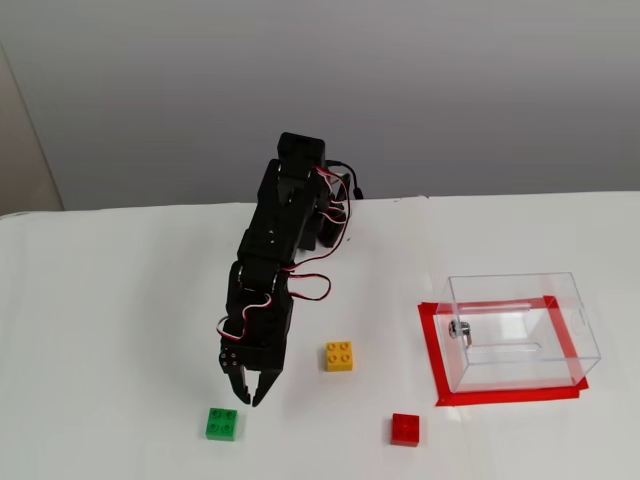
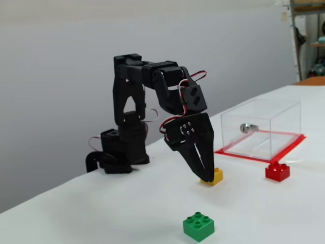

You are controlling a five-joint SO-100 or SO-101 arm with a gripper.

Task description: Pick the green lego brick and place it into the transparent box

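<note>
The green lego brick lies on the white table near the front, also seen in the other fixed view. My gripper points down, just behind and slightly right of the brick, hovering a little above the table and empty. Its jaws stand only a narrow gap apart. The transparent box stands at the right on a rectangle of red tape, with a small metal fitting on its left wall; it also shows in the other fixed view. It looks empty.
A yellow 2x2 brick lies just right of the gripper, close to it. A red brick lies nearer the front, between the yellow brick and the box. The arm's base stands at the back.
</note>
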